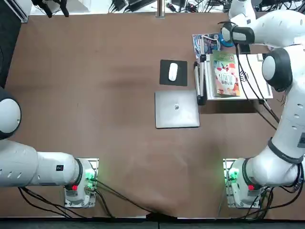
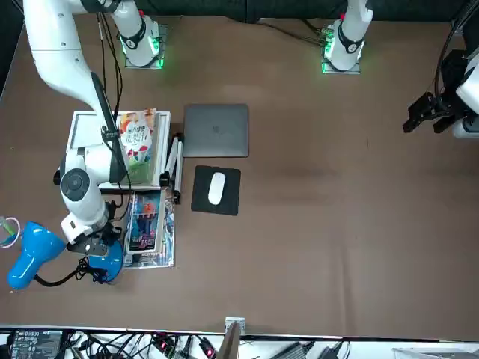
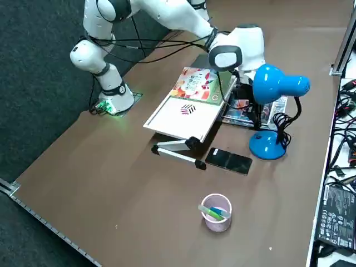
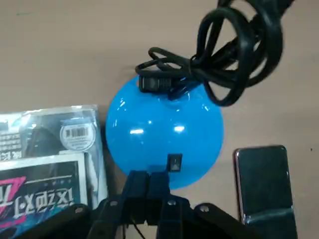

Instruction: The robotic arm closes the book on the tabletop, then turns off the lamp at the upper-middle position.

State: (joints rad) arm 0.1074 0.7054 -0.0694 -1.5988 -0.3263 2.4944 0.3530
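Right gripper [image 4: 148,175] is closed with nothing between its fingers, just beside the switch [image 4: 174,162] on the lamp [image 4: 164,132], at the table's far right; contact I cannot tell. Pressing off-centre could miss the switch or slide the light base, and the looped cable [image 4: 239,55] might catch the arm [image 1: 290,109]. Nearer, the book [image 1: 226,78] lies closed.

One lamp [image 3: 268,146], one laptop [image 1: 177,109], one mouse [image 1: 173,71], one phone [image 3: 228,161], one cup [image 3: 217,212].

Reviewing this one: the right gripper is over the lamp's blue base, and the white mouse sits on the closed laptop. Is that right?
Not quite: the front view shows the white mouse on the black pad, beside the laptop.
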